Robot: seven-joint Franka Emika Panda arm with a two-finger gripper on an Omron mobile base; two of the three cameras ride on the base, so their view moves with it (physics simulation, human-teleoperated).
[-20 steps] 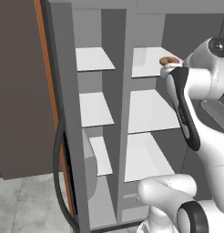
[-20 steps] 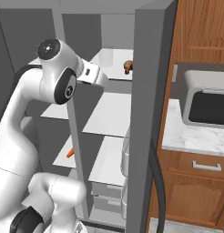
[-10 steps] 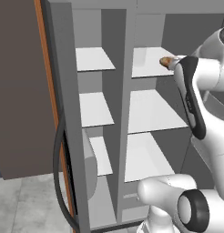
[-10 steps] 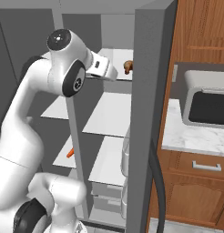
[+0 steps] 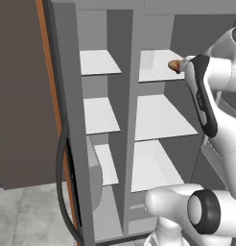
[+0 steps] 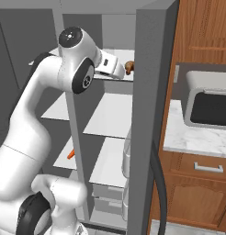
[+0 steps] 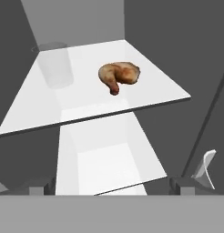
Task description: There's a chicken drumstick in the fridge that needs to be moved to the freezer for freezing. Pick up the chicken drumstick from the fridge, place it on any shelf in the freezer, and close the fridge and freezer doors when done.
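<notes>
The golden-brown chicken drumstick lies on the top broad white shelf of the fridge, near its right side. My gripper is open and empty, level with that shelf's front edge and a short way back from the drumstick. In the right base view the hand reaches into the fridge just left of the drumstick. The freezer with its narrow white shelf stands to the left. Both the freezer door and the fridge door are swung open.
A pale translucent jar stands at the back left of the same shelf. A small orange thing lies lower in the freezer section. Right of the unit are a microwave on a marble counter and wooden cabinets.
The arm has stretched forward into the fridge, bringing the hand closer to the drumstick on the top shelf. The gripper has stayed open.
</notes>
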